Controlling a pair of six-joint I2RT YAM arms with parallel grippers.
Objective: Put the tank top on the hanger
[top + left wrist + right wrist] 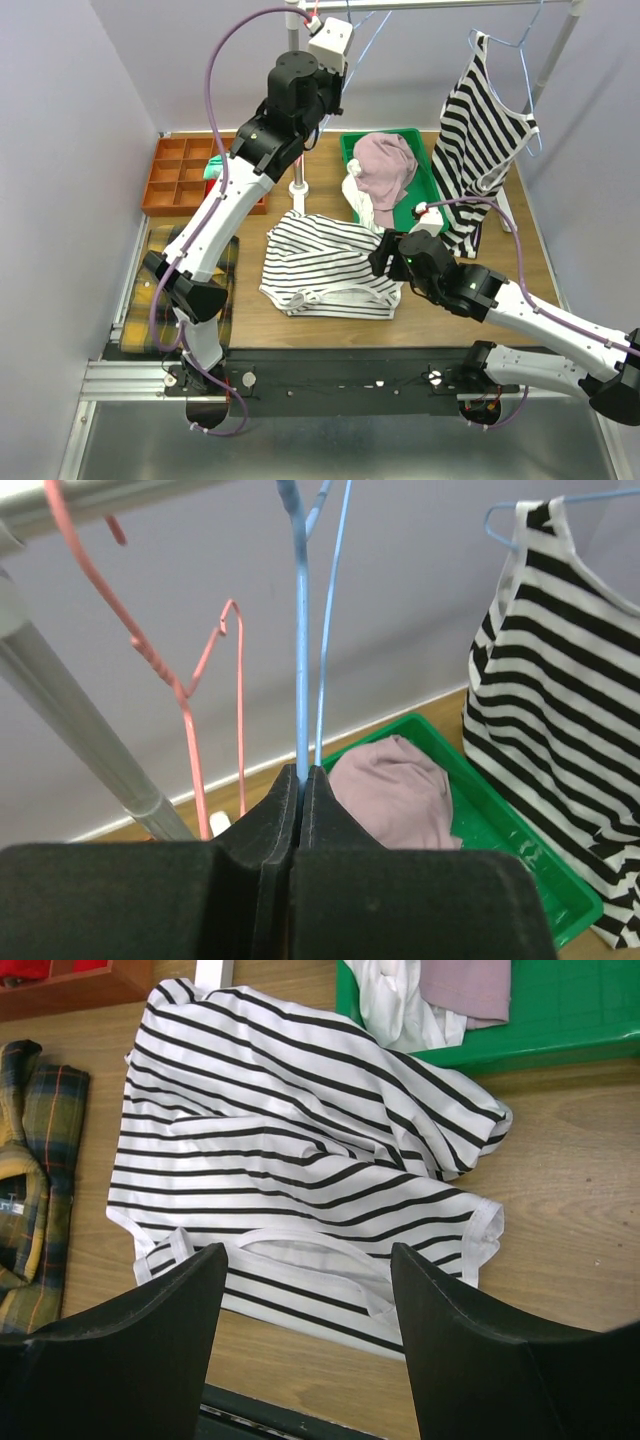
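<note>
Gripping, left end effector (300,776): jaws are pinched shut on the wire of the light-blue hanger (300,630), up by the rail and beside a pink-red hanger (190,685).
Right end effector (305,1260): jaws are wide and hold nothing, hovering well above the table by the right side of the tank top (290,1140).
Tank top: lies flat on the bench (560,1210), with neckline and straps toward the near side and hem toward the far side. Its long axis runs roughly near-to-far.
Nearer arm: the right; the left is well apart, high above.
Key relation: the hanger sits above and behind the garment, so I judge the top must be lifted up to it.
Green tray (345,145): holds a pink garment (385,165) lying over white cloth (358,200).
Red divided box (160,185): one compartment holds something green, too small to name.
</note>
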